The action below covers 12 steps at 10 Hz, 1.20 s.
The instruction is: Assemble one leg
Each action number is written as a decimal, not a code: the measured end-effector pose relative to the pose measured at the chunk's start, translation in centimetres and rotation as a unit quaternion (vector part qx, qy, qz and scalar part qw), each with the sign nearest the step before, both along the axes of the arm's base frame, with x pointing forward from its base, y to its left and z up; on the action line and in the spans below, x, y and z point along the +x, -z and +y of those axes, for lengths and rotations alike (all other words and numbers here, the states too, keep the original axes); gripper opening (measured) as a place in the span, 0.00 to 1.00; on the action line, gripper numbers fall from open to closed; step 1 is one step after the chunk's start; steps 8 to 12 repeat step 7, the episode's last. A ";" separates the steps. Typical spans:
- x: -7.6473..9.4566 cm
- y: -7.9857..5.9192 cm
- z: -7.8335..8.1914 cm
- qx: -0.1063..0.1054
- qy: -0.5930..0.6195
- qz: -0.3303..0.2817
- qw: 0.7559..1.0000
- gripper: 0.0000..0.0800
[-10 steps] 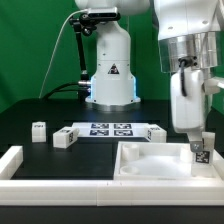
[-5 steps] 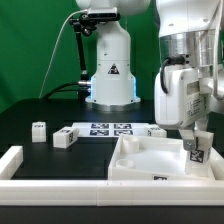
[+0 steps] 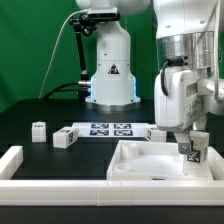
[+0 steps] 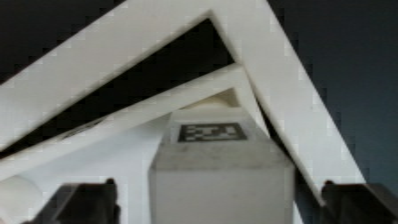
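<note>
My gripper [image 3: 191,149] is opening around a leg [image 3: 196,154], a small white post with a black-and-white tag. The leg is upright at the near right corner of the large white square tray-like part [image 3: 140,160], on the exterior view's right. In the wrist view the leg [image 4: 219,175] is between my two dark fingers [image 4: 80,202], tag facing the camera, with the tray's raised rims [image 4: 267,80] meeting in a corner behind it. I cannot see the leg's lower end or whether it touches the tray.
Two more legs [image 3: 38,130] [image 3: 63,138] stand on the black table at the exterior view's left. The marker board [image 3: 105,129] lies behind the tray, with another white piece [image 3: 157,131] at its right end. A long white rail [image 3: 18,162] runs along the front left. The robot base [image 3: 110,75] stands at the back.
The wrist has turned and the gripper has shifted a little toward the exterior view's left, opening around the leg at the tray's corner.
</note>
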<state>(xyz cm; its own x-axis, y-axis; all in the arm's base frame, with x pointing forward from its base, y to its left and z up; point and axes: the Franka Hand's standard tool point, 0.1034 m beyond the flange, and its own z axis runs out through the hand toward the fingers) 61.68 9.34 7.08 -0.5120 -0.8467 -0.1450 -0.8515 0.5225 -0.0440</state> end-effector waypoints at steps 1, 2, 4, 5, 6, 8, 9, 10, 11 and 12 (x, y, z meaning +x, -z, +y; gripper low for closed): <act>0.0 0.0 0.0 0.000 0.000 0.000 1.000 0.76; 0.0 0.0 0.0 0.000 0.000 0.000 1.000 0.80; 0.0 0.0 0.0 0.000 0.000 0.000 1.000 0.81; 0.0 0.0 0.0 0.000 0.000 0.000 1.000 0.81; 0.0 0.0 0.0 0.000 0.000 0.000 1.000 0.81; 0.0 0.0 0.0 0.000 0.000 0.000 1.000 0.81; 0.0 0.0 0.0 0.000 0.000 0.000 1.000 0.81; 0.0 0.0 0.0 0.000 0.000 0.000 1.000 0.81; 0.0 0.0 0.0 0.000 0.000 0.000 1.000 0.81; 0.0 0.0 0.0 0.000 0.000 0.000 1.000 0.81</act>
